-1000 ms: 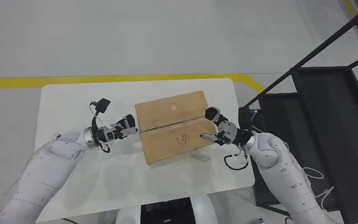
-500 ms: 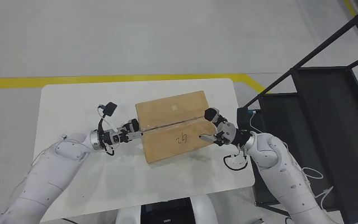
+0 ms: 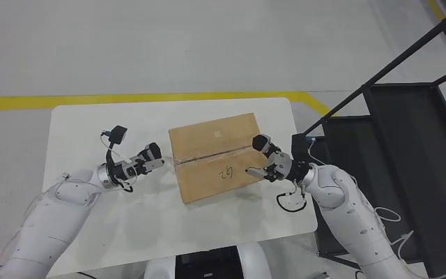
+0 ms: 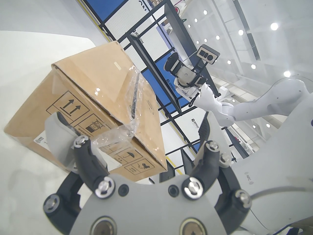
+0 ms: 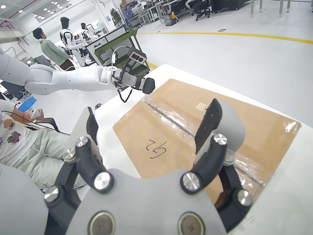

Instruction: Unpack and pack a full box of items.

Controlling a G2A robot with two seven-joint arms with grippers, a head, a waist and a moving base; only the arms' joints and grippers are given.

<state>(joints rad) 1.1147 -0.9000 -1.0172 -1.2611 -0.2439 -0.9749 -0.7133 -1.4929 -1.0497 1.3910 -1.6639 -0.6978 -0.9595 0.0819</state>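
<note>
A closed cardboard box (image 3: 216, 157) sits in the middle of the white table (image 3: 90, 132), with "42" handwritten on its lid. Clear tape (image 4: 133, 94) along the lid seam is partly peeled; its loose end clings to one finger (image 4: 58, 128) of my left gripper (image 4: 132, 118). That gripper (image 3: 153, 155) is open, just off the box's left end. My right gripper (image 5: 152, 110) is open at the box's (image 5: 256, 128) right end (image 3: 259, 157), one finger above the lid and the other beside the edge, with crinkled tape (image 5: 166, 116) along the seam ahead.
A black metal rack (image 3: 397, 118) stands close beside the table's right side. Bare table surface lies left of and in front of the box. A yellow floor line (image 3: 139, 101) runs behind the table.
My left gripper went up to the box's left end, then drew back to the left, pulling the tape end loose. The right gripper edged slightly left over the box.
</note>
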